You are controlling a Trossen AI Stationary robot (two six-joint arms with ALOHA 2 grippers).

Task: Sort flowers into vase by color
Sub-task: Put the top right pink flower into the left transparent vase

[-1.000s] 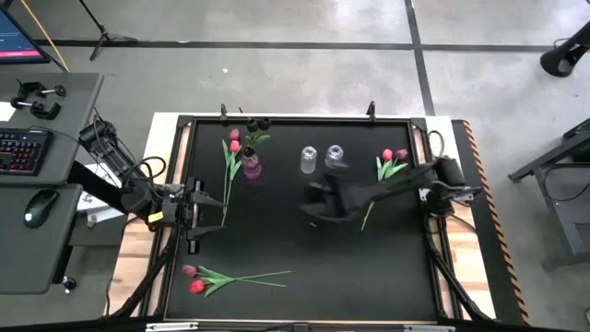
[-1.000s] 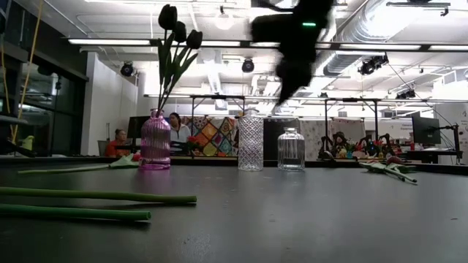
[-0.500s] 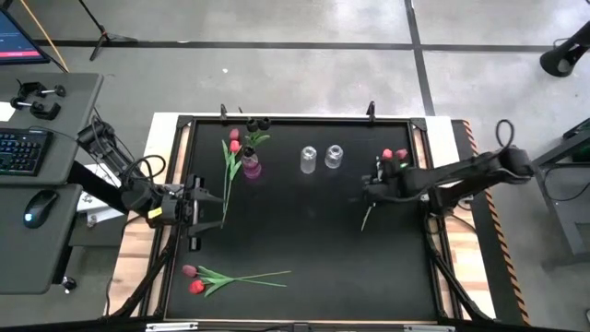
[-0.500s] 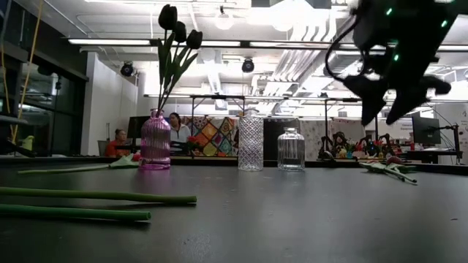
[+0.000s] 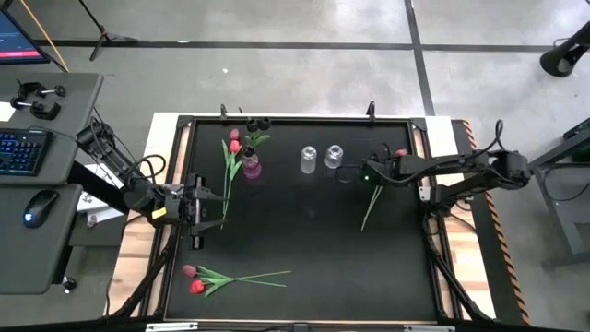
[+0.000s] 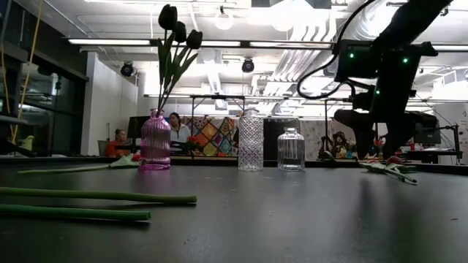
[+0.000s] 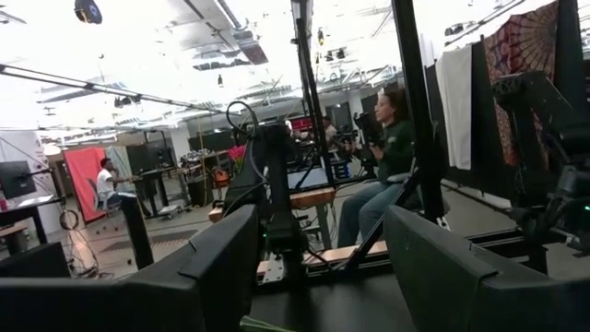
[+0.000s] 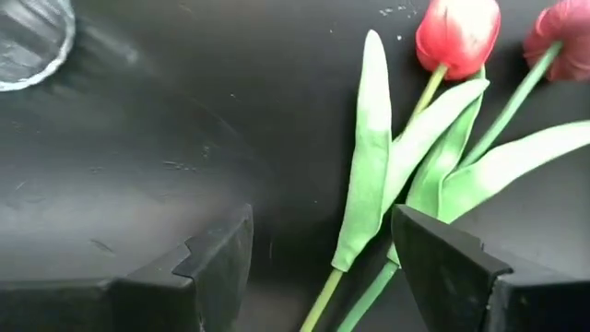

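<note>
Red tulip (image 8: 458,32) and pink tulip (image 8: 562,28) lie flat on the table's right part (image 5: 387,166), stems running toward the near edge. My right gripper (image 8: 323,238) hangs open just above them, pointing down, fingers either side of their leaves, touching nothing; the low view shows it (image 6: 373,142) over them. A pink vase (image 5: 251,168) holds dark maroon tulips (image 6: 175,29). Two clear vases (image 5: 308,159) (image 5: 334,155) stand mid-table. Pink tulips (image 5: 230,152) lie by the pink vase. A red and a pink tulip (image 5: 195,278) lie near-left. My left gripper (image 5: 198,205) waits open at the left edge.
The shorter clear vase (image 8: 28,32) stands close to my right gripper, on its left side. The black table's raised frame (image 5: 424,138) runs just beyond the right tulips. People sit at desks in the room behind the table.
My right gripper has swung from the table's middle toward the right and far side and has come down over the red and pink tulips there. The flowers and vases have stayed where they were.
</note>
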